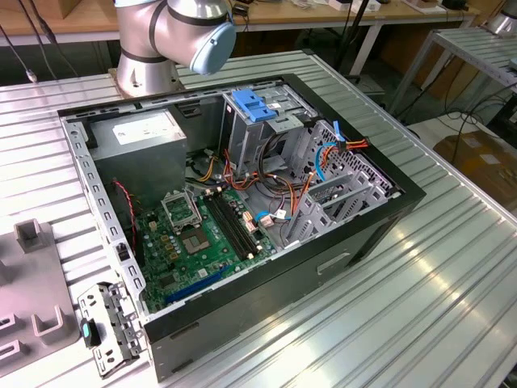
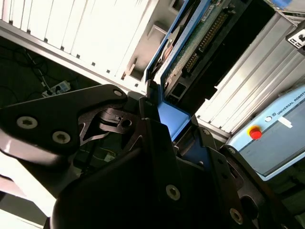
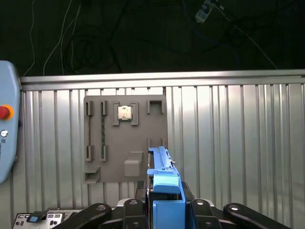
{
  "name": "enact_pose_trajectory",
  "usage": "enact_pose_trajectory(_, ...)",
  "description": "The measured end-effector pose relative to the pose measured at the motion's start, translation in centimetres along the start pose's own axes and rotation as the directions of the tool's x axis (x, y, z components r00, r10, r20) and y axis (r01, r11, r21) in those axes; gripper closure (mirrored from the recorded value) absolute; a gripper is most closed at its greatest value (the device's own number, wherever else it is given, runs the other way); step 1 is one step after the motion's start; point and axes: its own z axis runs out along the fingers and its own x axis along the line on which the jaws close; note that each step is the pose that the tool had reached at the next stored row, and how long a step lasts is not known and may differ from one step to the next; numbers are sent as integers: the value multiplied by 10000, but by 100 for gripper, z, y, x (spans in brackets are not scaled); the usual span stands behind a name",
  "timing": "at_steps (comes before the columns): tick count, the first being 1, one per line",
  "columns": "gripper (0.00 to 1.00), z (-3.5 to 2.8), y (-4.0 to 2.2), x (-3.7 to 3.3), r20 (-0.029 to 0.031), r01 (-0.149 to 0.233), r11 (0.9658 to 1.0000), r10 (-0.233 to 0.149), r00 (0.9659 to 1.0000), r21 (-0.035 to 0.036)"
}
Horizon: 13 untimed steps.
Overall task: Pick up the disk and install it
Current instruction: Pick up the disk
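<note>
The disk [image 3: 162,167] stands on edge between my fingers, its bright blue carrier frame pointing away from the wrist. In the second wrist view the disk [image 2: 190,47] shows a green circuit board side inside the blue frame. My gripper [image 3: 165,198] is shut on its near end, one black finger [image 2: 147,112] on each flat side. It is held in the air over the ribbed metal table [image 3: 238,143], beside a grey fixture plate [image 3: 109,143].
The open computer case [image 1: 404,202] lies on the table with a metal drive cage [image 1: 339,194] and a light blue latch piece [image 1: 254,105] inside. The arm's base [image 1: 145,65] stands behind it. A pendant with a red button [image 3: 5,112] lies near the plate, which carries a processor chip [image 3: 125,112].
</note>
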Motion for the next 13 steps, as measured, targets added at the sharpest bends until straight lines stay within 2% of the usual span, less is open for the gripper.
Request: enact_pose_trajectory(13, 63, -4, -201, -6, 1, 0, 10000, 0, 10000, 1)
